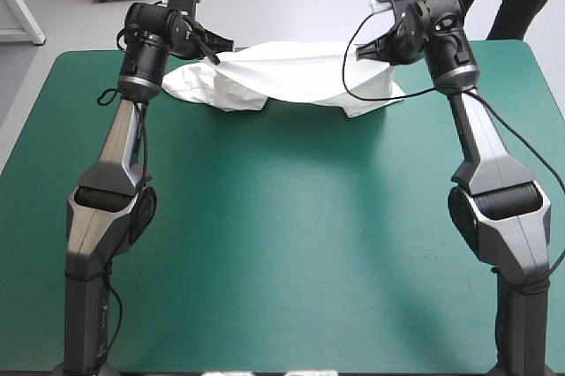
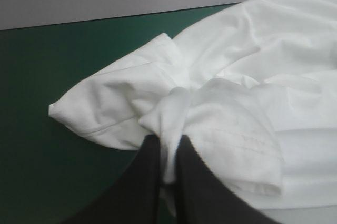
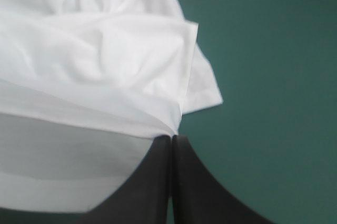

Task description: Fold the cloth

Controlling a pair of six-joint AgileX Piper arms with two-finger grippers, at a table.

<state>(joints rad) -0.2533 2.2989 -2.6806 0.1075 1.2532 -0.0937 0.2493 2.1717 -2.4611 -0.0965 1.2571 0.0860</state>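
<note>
Nearest you, the bench (image 1: 282, 244) lies under its teal-green cover, and your two arms rise from its near side toward the far half. Your left pincer (image 2: 167, 141) is clenched on the T-shirt (image 1: 282, 76). In the left wrist view a bunched fold of white fabric runs down between the black fingers (image 2: 142, 182), which are all but closed on it. Your right pincer (image 3: 171, 138) is likewise clamped on the T-shirt, with a thin edge of fabric pinched at the tips.

In the high view both pincers hover above the bench near its far edge, well apart. The garment spans between them, its lower folds resting on the cover. Beside the left pincer, toward the bench's left edge, a rounded, crumpled end of the fabric lies on the cover. Ahead of the right pincer a loose corner of the shirt rests flat on the teal-green surface. The bench's far edge lies just beyond the fabric.
</note>
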